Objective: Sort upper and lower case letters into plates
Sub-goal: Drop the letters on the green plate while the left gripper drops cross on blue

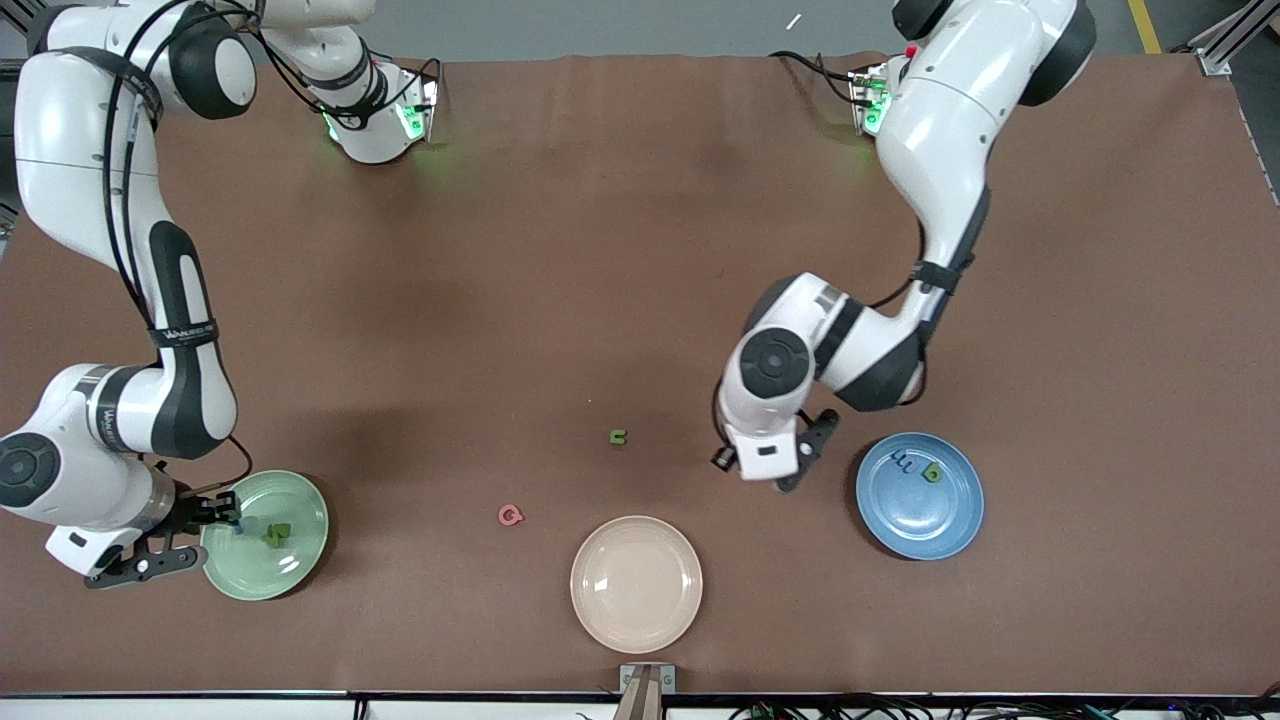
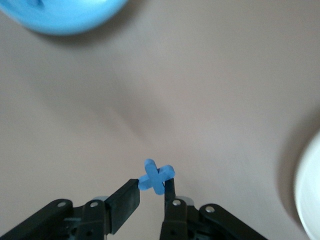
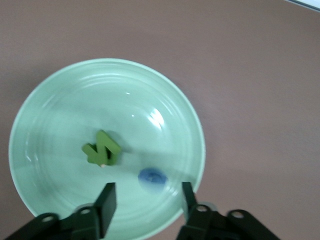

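A: How will the letters handle?

B: I judge them very light, stiff and small, so they can slip or twist between the fingers. The left gripper (image 2: 151, 190) is clamped on the blue x letter (image 2: 156, 177) across the ends of its strokes, over bare table beside the blue plate (image 1: 960, 535).

A: And the right gripper?

B: The right gripper (image 3: 146, 200) is over the mint green plate (image 3: 45, 107), jaws apart. A green letter (image 3: 102, 148) and a small blue letter (image 3: 152, 176) lie in it.

A: The others?

B: Three letters lie in the blue plate. A pinkish-red letter (image 1: 511, 515) and another green one (image 1: 618, 437) lie on the table near the cream plate (image 1: 636, 584).

A: Any writing?

B: Only on the right arm, too small to read.
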Robot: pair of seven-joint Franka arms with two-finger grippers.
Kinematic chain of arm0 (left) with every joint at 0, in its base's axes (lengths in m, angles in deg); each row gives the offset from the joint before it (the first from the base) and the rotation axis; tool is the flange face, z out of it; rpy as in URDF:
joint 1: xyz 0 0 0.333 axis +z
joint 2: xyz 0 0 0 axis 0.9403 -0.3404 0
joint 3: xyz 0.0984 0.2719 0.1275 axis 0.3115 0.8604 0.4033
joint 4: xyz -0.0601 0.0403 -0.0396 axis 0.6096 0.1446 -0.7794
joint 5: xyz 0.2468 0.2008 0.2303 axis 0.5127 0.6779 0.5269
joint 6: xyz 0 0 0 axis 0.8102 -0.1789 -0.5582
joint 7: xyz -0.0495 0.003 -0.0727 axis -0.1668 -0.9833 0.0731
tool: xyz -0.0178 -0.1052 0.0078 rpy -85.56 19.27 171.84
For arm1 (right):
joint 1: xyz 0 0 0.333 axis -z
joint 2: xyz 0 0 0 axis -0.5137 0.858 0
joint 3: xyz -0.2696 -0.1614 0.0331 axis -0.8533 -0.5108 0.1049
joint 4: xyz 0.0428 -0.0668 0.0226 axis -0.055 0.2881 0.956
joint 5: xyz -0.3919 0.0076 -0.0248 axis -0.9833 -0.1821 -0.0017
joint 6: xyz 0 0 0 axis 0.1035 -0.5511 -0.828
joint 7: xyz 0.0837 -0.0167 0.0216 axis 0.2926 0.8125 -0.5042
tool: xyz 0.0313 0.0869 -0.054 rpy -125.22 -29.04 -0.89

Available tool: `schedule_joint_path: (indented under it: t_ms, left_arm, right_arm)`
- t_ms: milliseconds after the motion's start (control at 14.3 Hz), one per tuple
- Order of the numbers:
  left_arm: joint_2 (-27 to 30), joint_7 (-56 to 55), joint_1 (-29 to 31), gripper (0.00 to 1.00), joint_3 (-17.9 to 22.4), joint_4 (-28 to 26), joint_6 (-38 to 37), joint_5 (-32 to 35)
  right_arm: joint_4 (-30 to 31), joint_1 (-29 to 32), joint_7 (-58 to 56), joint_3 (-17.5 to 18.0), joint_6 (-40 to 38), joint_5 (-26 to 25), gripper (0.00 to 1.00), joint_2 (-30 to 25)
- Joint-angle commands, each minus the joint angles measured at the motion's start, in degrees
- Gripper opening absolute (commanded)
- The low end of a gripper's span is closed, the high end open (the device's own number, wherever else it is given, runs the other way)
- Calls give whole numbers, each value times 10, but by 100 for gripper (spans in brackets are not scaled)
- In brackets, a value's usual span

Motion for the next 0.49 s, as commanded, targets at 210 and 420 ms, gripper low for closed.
schedule_joint_path:
  t_ms: [210,420]
  left_arm:
    - [101,177,134,1,-10,-209,123,20]
    - [101,277,202,4,-10,-269,190,20]
  right_arm:
    - [16,-59,163,13,11,11,100,-11]
    - [14,-119,351,18,17,7,100,-8]
